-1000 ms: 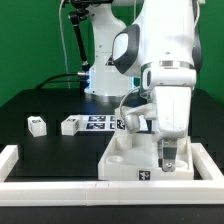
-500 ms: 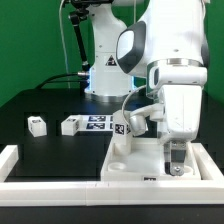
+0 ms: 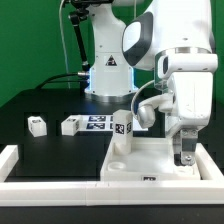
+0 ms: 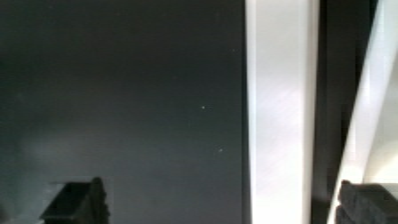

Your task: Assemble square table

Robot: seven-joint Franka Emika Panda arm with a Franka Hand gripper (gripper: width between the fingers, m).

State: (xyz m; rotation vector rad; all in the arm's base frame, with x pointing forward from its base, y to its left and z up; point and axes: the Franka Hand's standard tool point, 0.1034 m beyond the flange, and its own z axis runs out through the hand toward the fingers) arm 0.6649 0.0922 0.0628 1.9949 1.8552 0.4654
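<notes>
The white square panel (image 3: 150,162) lies flat at the front right of the black table. One tagged white leg (image 3: 122,131) stands upright on its far corner towards the exterior view's left. Two more tagged legs (image 3: 37,125) (image 3: 70,125) lie loose on the table to the exterior view's left. My gripper (image 3: 183,154) hangs over the panel's edge on the exterior view's right, open and empty. In the wrist view my gripper (image 4: 219,205) shows two dark fingertips (image 4: 75,204) apart, with nothing held. A white strip (image 4: 281,110) runs between them; I cannot tell if it is the panel's edge or a rail.
The marker board (image 3: 98,122) lies flat beside the loose legs, to the exterior view's right of them. White border rails run along the front (image 3: 60,187) and the exterior view's left (image 3: 9,157) of the table. The robot's base (image 3: 105,70) stands at the back.
My gripper has moved towards the exterior view's right and slightly up, from above the panel's front to its right edge. The standing leg is now in full view.
</notes>
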